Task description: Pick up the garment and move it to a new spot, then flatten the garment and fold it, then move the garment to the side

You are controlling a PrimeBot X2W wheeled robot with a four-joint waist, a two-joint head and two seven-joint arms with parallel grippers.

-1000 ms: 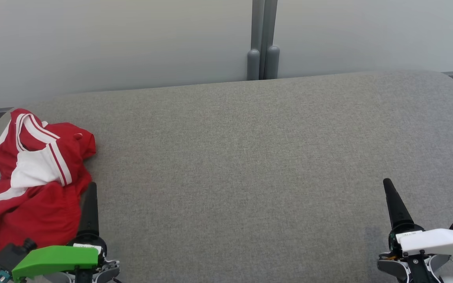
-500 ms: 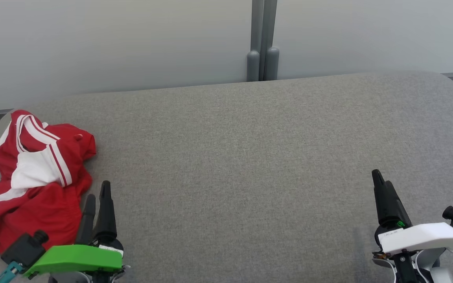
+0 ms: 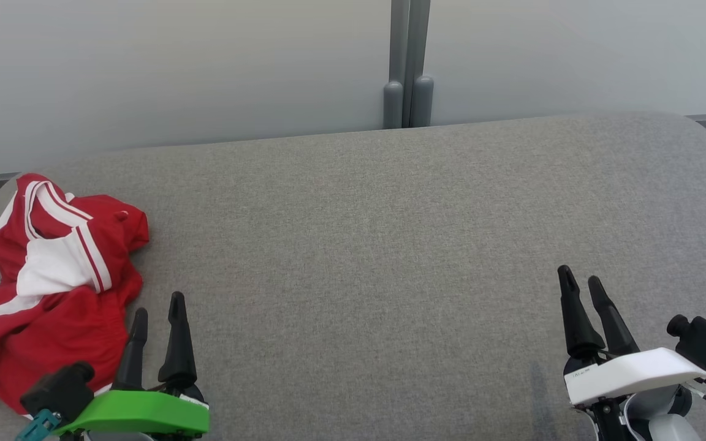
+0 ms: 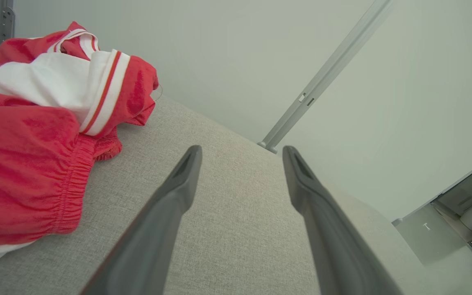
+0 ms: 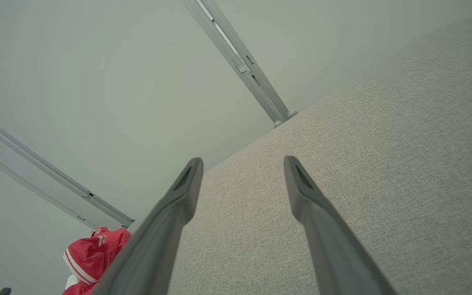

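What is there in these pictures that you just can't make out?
- Red garment: crumpled, its folds hide its shape; head view's left edge crops it.
- Same garment, right wrist view: partly behind a finger.
- Objects at left wrist view's lower right corner: cropped, too small.

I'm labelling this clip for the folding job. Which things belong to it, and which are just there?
Job:
- red and white garment, crumpled at the robot's left
- left gripper, open beside it
- right gripper, open
- grey fabric surface

Just there:
- grey post
- pale wall behind it
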